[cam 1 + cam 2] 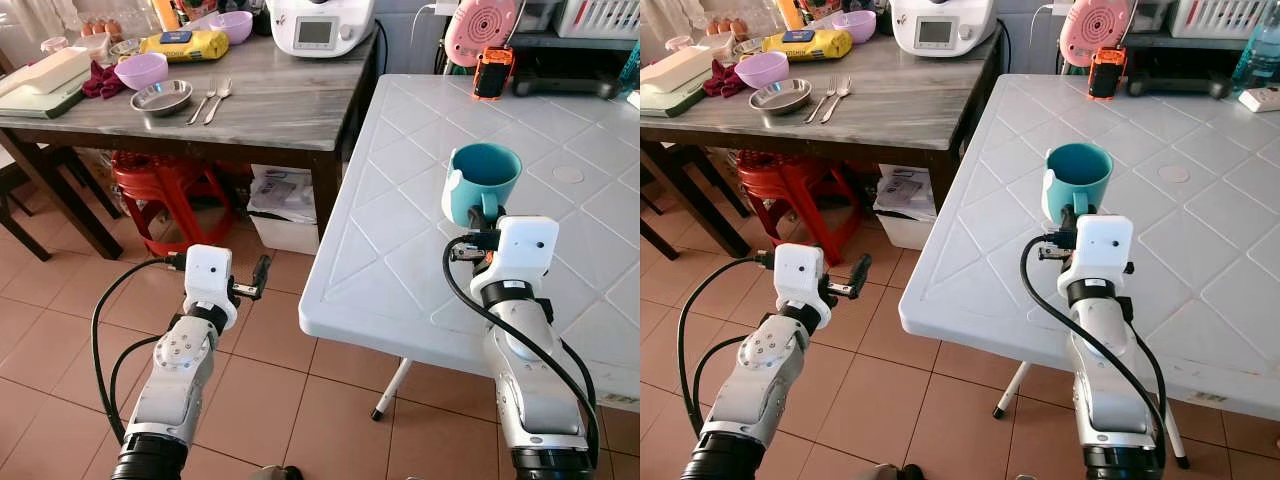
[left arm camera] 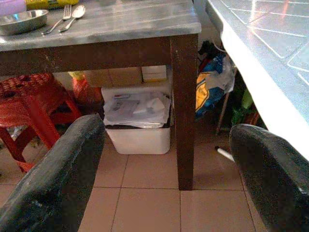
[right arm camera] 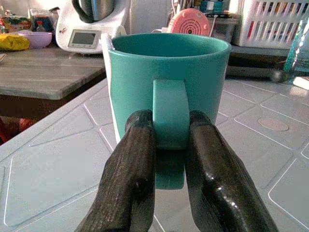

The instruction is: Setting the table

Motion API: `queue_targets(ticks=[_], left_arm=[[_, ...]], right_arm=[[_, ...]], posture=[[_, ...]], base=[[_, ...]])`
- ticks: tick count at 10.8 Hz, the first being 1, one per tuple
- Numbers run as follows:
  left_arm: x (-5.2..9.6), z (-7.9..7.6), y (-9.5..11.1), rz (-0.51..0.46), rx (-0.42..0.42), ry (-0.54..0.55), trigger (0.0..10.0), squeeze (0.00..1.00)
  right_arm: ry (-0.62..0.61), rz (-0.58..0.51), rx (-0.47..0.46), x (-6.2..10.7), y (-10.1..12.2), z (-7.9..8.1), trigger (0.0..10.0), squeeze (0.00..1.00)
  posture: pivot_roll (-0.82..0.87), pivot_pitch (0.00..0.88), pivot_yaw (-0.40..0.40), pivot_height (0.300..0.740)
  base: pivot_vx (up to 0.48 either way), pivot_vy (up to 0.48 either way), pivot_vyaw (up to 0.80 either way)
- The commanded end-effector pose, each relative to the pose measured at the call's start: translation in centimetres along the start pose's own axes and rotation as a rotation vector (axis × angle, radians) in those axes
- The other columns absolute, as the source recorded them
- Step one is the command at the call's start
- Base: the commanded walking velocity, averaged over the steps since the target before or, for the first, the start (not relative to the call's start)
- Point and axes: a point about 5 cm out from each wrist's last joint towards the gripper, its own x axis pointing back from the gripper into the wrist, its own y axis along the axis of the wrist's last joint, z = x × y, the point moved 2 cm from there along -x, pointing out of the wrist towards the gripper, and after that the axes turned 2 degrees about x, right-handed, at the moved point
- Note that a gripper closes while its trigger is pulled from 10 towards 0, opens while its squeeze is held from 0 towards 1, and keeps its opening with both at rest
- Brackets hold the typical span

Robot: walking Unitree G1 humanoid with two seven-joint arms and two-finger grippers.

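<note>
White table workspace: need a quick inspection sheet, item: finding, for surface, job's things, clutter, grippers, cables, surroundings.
Surface: white plastic table, bare around the mug.
Job's things: teal mug upright, over the white table; fork and spoon, steel dish and purple bowl on the wooden table.
Clutter: orange device and pink round object at the white table's far edge.
Grippers: right gripper shut on the mug's handle; left gripper open over the floor.
Cables: black cables loop along both arms.
Surroundings: red stool and white bin under the wooden table; tiled floor.
</note>
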Motion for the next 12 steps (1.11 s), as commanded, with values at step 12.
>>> queue_targets(ticks=[12], left_arm=[[0.09, 0.09, 0.40, -0.016, -0.030, 0.006, 10.0, 0.00]], right_arm=[[-0.002, -0.024, -0.010, -0.26, 0.68, 0.39, 10.0, 0.00]], posture=[[-0.03, 0.081, 0.125, 0.740]], base=[[-0.175, 0.000, 0.00]])
